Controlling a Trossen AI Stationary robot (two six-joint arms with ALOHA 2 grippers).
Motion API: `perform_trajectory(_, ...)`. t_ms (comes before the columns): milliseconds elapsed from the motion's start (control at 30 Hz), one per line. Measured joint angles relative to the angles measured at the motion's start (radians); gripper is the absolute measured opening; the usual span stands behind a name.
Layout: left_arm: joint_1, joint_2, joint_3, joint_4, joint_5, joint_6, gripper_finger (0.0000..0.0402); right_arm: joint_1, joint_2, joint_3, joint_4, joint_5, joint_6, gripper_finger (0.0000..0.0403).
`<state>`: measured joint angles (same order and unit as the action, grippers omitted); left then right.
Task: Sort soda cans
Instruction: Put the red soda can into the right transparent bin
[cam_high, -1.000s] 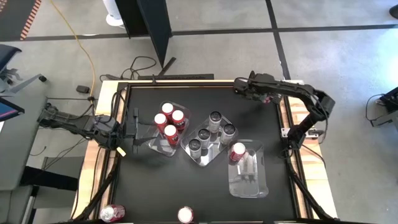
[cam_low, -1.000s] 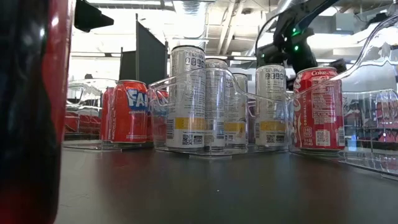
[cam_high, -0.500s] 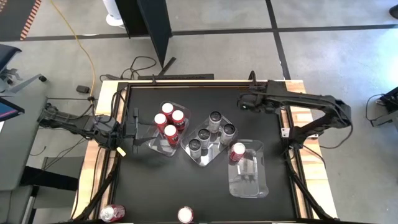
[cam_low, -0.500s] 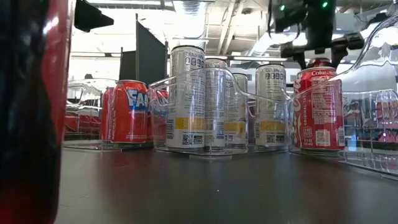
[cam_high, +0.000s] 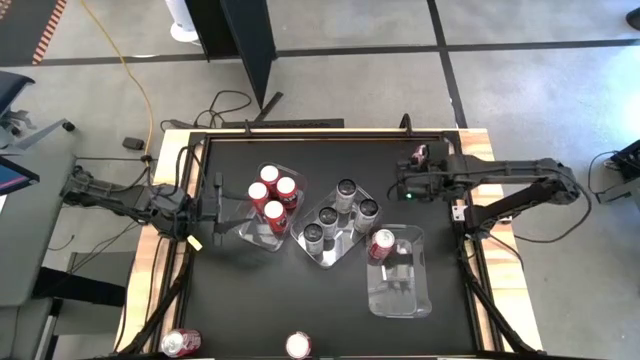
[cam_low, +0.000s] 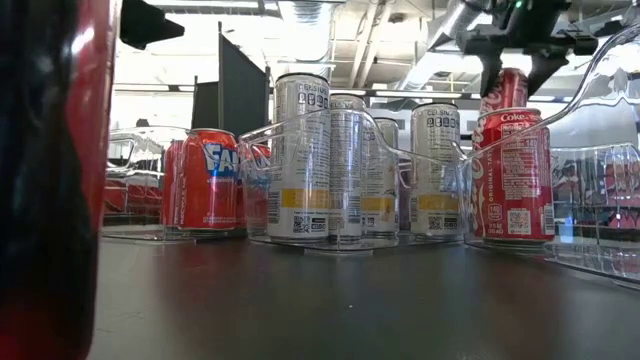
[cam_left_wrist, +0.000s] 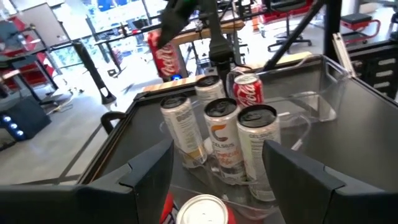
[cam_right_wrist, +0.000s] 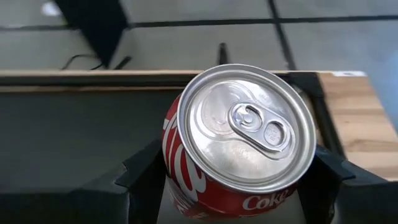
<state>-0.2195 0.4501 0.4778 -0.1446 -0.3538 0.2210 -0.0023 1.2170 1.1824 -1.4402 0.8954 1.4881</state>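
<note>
Right wrist view shows the right gripper (cam_right_wrist: 239, 180) clamped on a red can (cam_right_wrist: 239, 140) (lifted above the table's far right), likely bound for the right tray (cam_high: 420, 300); left gripper (cam_high: 215, 210) waits, fingers apart.

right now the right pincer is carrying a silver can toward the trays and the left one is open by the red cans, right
Not quite: the can in the right pincer is red, a Coke can, as the right wrist view shows. The rest holds: it is near the trays, and the left pincer is open beside the red cans.
</note>
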Motion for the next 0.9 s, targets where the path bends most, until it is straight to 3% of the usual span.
perform_trajectory(400,0.089,0.074,0.0,-0.07,-0.002,-0.18,0.0239,0.277,-0.025,0.116,0.02,-0.006,-0.185,0.028)
perform_trajectory(600,0.09,0.141,0.0,-0.066,-0.002,-0.273,0.0239,0.443,-0.024,0.148,0.003,0.001,-0.2,0.0279)
perform_trajectory(900,0.09,0.2,0.0,-0.054,0.0,-0.374,0.0239,0.764,0.053,0.093,-0.135,0.009,0.166,0.0279)
